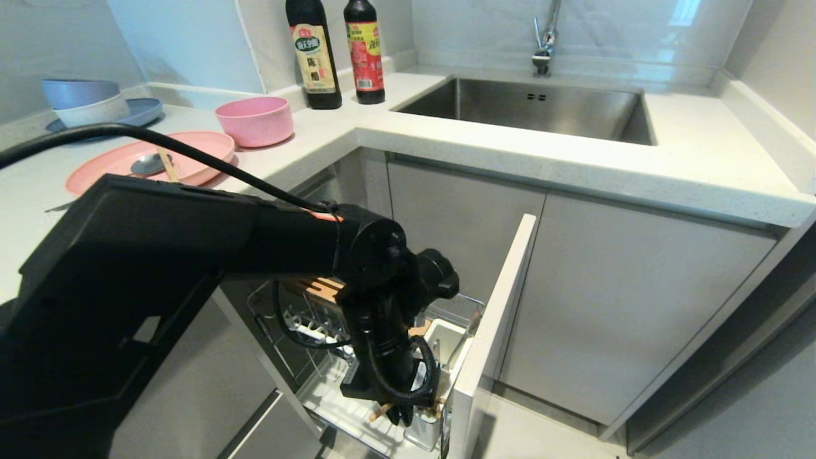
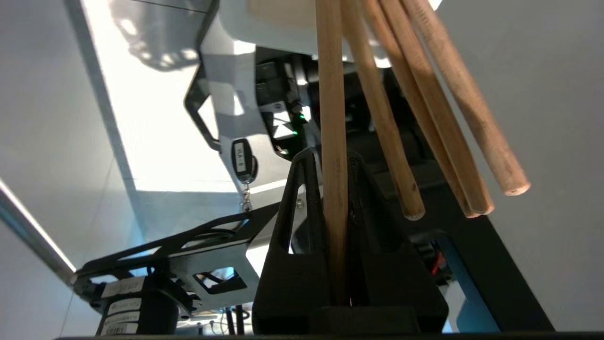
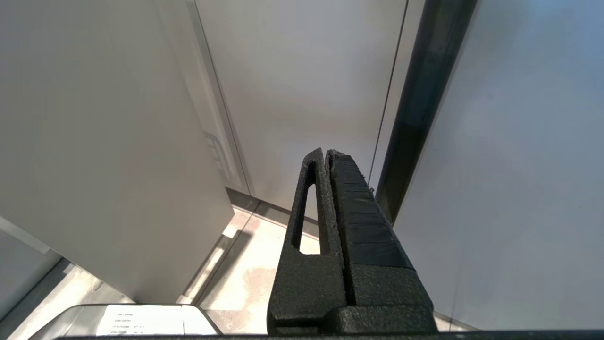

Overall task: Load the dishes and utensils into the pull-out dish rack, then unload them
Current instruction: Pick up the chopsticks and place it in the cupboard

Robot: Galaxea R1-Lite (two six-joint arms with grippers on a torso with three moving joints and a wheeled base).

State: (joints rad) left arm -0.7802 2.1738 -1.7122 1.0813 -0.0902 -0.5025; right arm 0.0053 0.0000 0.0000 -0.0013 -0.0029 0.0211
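My left gripper (image 1: 400,415) reaches down into the pull-out dish rack (image 1: 299,322), beside its white utensil cup (image 1: 447,336). In the left wrist view the left gripper (image 2: 331,158) is shut on one light wooden chopstick (image 2: 332,118); several more chopsticks (image 2: 443,118) fan out loose beside it. The pink plate (image 1: 197,150) lies on the counter with the metal spoon (image 1: 148,164) and another chopstick (image 1: 168,164) on it. Behind the plate stands the pink bowl (image 1: 255,120). My right gripper (image 3: 326,153) hangs shut and empty before grey cabinet fronts, outside the head view.
The rack's light-grey front panel (image 1: 503,306) stands pulled out to the right of my arm. A blue plate with stacked bowls (image 1: 83,102) sits at the counter's far left. Two dark bottles (image 1: 335,51) stand at the back, and the steel sink (image 1: 529,105) lies to the right.
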